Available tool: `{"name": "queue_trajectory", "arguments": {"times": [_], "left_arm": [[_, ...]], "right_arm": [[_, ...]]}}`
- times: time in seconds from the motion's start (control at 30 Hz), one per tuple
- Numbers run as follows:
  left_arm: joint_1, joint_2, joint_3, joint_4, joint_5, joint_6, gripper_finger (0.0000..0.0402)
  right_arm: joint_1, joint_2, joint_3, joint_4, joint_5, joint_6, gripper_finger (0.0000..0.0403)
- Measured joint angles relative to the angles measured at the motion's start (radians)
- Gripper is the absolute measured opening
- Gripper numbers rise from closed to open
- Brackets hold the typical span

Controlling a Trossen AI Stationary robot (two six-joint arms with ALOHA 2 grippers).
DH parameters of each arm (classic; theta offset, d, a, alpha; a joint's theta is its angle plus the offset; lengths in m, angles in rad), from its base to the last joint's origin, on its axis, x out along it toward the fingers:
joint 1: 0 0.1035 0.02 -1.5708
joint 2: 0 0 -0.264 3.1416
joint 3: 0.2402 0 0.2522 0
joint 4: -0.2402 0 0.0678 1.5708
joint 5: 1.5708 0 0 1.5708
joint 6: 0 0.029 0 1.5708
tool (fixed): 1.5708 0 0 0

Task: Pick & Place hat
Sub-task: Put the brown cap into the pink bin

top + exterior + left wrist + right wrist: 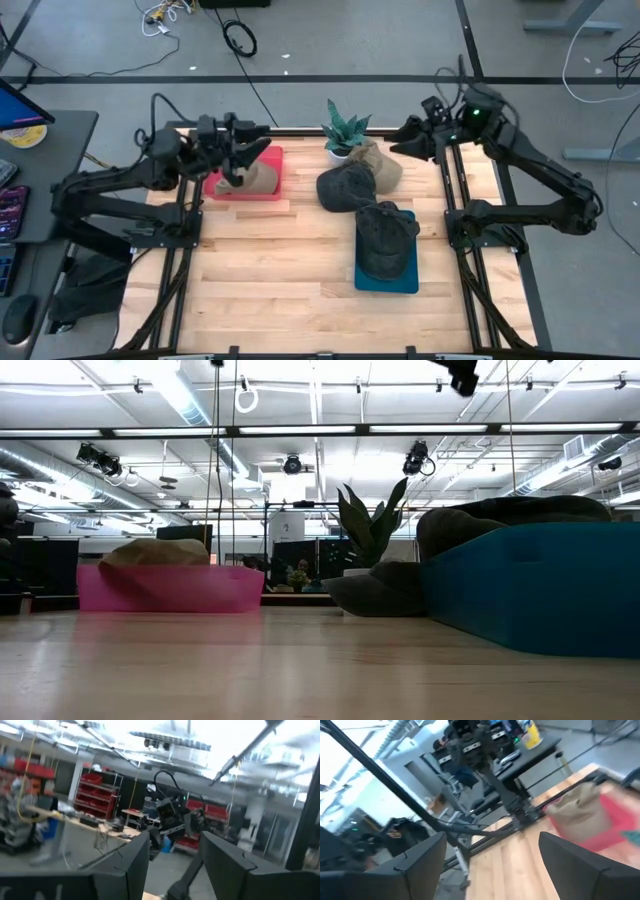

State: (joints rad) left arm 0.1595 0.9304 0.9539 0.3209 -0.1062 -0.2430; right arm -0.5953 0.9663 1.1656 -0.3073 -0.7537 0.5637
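Observation:
A tan hat (250, 180) lies in a pink tray (270, 190) at the table's far left; both also show in the low view, the hat (155, 552) and the tray (165, 590). A dark hat (385, 238) rests on a blue tray (385, 278). Another dark hat (343, 187) and a tan hat (382, 165) lie on the table by the plant. My left gripper (255, 143) hovers open above the pink tray. My right gripper (398, 140) hangs open in the air near the far right, above the plant side. Its wrist view shows the tan hat (577, 812) in the tray far off.
A potted plant (345, 132) stands at the far edge, between the trays. In the low view the blue tray (530, 595) and its dark hat (515, 512) stand close on the right. Bare wood (270, 270) stretches across the near half of the table.

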Motion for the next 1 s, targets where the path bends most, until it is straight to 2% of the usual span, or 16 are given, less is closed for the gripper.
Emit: {"name": "queue_trajectory", "arguments": {"times": [0.1,0.17,0.3,0.47,0.7,0.87,1.0], "left_arm": [[-0.016,0.051,0.079,-0.030,0.000,0.096,0.0181],[-0.018,0.077,0.108,-0.031,0.000,0.106,0.0181],[-0.017,0.105,0.114,-0.038,-0.001,0.098,0.0181],[-0.018,0.138,0.114,-0.040,-0.001,0.043,0.0181],[-0.024,0.173,0.114,-0.052,0.000,-0.033,0.0181],[-0.033,0.188,0.113,-0.046,0.000,-0.039,0.0181],[-0.033,0.190,0.114,-0.036,0.000,-0.036,0.0181]], "right_arm": [[0.000,0.018,0.123,-0.166,0.071,-0.110,0.0302],[0.004,0.032,0.192,-0.290,0.143,-0.205,0.0289],[0.010,0.027,0.227,-0.462,0.288,-0.315,0.0268],[0.007,0.027,0.179,-0.610,0.364,-0.341,0.0256],[0.000,0.025,0.061,-0.639,0.494,-0.336,0.0264],[-0.010,0.026,-0.028,-0.614,0.590,-0.274,0.0283],[-0.058,0.042,-0.113,-0.609,0.657,-0.152,0.0308]]}}
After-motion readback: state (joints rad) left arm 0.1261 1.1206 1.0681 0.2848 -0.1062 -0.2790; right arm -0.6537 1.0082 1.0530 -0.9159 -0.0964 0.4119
